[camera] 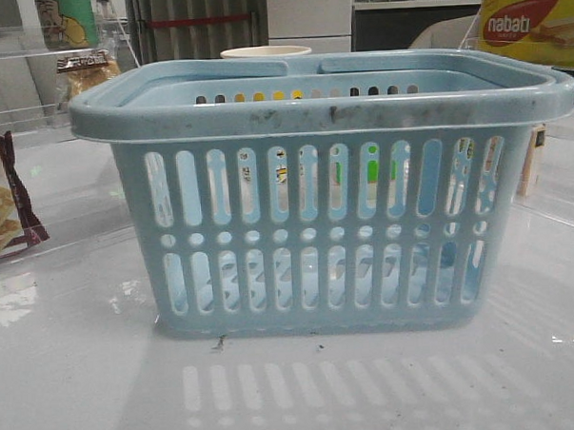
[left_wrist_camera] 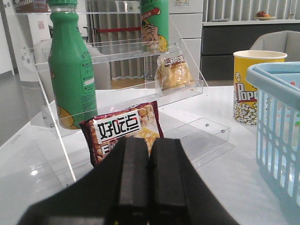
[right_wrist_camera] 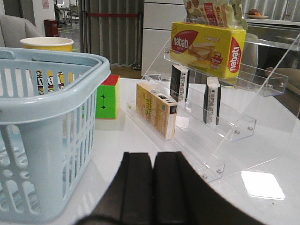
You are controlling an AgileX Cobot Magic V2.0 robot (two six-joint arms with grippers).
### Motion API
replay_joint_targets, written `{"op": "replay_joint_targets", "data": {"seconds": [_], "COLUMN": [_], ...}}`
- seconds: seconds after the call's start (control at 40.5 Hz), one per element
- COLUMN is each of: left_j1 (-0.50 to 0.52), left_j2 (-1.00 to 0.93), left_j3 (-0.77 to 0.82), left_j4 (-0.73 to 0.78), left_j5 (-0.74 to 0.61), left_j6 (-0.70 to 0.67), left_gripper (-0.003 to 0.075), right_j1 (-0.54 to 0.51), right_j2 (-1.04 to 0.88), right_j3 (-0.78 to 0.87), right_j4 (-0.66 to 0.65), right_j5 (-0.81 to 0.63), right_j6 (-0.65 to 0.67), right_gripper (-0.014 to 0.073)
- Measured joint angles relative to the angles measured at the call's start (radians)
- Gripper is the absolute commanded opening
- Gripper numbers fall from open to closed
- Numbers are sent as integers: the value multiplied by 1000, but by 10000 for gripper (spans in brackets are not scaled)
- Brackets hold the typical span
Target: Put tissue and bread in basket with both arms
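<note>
basket (camera: 324, 190): nearest, centre table, looks empty
left tool (left_wrist_camera: 149, 154): fingers together, holding nothing
right tool (right_wrist_camera: 153, 166): fingers together, holding nothing
bread (left_wrist_camera: 173, 72): left shelf; risk knocking green bottle (left_wrist_camera: 70, 70)
tissue (right_wrist_camera: 212, 100): right shelf; upright, may tip

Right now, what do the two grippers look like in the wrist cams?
Both look alike. The left gripper has two matte black, flat, blocky fingers on a wider black base. The right gripper shows the same black paired fingers with rounded upper corners. No cables, labels or markings show on either.
</note>
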Motion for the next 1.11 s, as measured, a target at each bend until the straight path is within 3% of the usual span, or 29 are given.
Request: {"op": "replay_joint_targets", "data": {"seconds": [0.888, 1.11], "left_j1": [0, 0], "left_j2": [0, 0], "left_j3": [0, -18], "left_j4": [0, -12], "left_j5": [0, -68], "left_j6": [0, 0], "left_gripper": [91, 91], "right_j1": [0, 0], "right_j2": [0, 0], "right_j3": [0, -20], "right_j4": [0, 0], "right_j5": [-4, -29], "right_j6": [0, 0], "right_gripper": [57, 57]}}
